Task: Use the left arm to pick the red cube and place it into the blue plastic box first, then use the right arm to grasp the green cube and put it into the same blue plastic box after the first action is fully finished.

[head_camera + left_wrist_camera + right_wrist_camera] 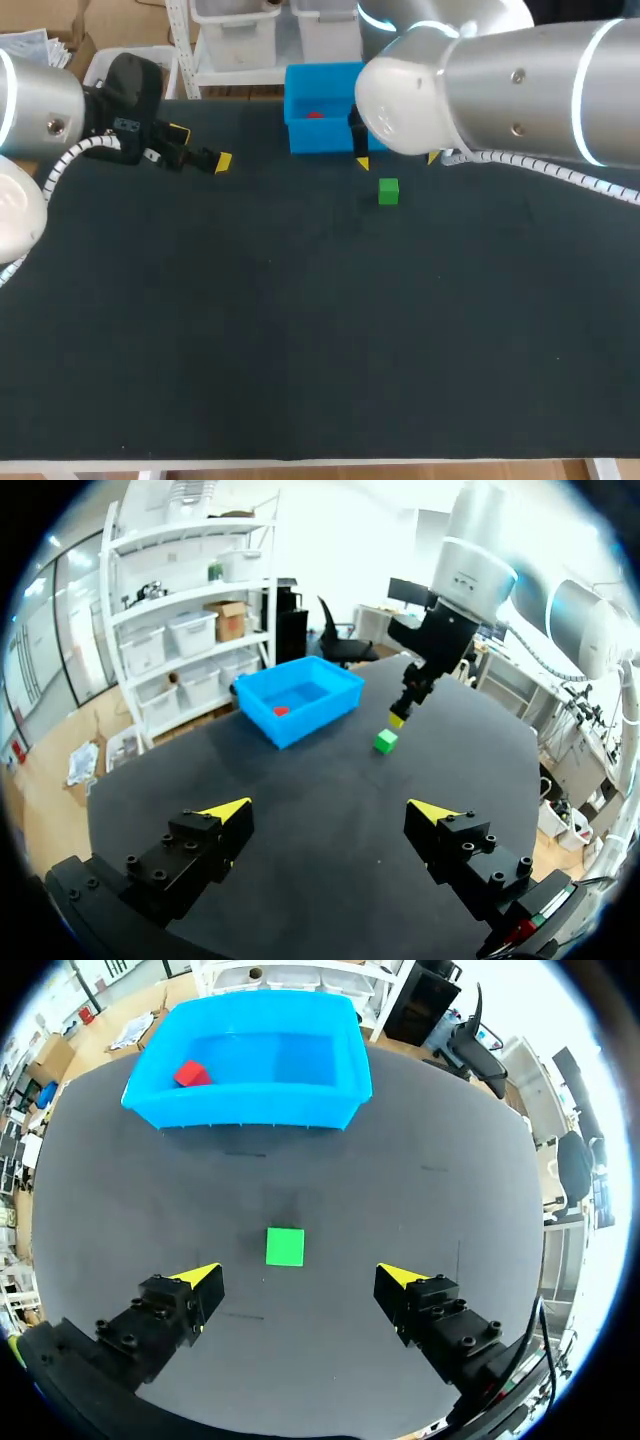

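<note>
Head view: the blue plastic box [322,135] sits at the far edge of the table [300,330], near its middle. Our right arm partly covers it, and the red cube [314,115] shows inside only as a small patch. The right wrist view exposes the whole box, with the red cube in one corner. The green cube [389,191] rests on the table just in front of the box, slightly ahead of our right gripper [298,1276], whose fingers stand apart and clear of it. The left wrist view shows our left gripper [331,810] spread wide, holding nothing, near the far edge left of the box.
</note>
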You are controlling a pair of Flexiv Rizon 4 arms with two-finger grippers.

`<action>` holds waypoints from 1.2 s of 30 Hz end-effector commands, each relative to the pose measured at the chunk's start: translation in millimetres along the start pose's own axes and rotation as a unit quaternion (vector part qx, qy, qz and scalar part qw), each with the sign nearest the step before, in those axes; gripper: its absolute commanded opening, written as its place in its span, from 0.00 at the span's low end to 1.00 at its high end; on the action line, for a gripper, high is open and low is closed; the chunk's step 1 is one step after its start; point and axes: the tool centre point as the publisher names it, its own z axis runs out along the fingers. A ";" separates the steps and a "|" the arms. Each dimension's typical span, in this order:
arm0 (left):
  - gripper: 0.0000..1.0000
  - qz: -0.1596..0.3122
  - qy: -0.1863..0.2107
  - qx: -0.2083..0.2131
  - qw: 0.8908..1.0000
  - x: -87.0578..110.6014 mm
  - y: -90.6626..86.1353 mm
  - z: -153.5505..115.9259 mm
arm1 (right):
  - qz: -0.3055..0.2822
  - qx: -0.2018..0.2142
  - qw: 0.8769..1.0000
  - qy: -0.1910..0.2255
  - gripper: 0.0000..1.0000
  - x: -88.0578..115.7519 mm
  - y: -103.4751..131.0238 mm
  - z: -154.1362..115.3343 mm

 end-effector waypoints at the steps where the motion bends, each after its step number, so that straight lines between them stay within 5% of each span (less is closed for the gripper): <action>1: 1.00 0.001 -0.005 0.004 1.000 2.3 1.8 -0.5 | -0.001 -0.006 1.000 -0.001 1.00 -1.4 1.7 5.2; 36: 1.00 0.001 -0.005 0.004 1.000 2.3 1.8 -0.5 | -0.001 -0.031 1.000 -0.003 1.00 0.1 9.6 75.6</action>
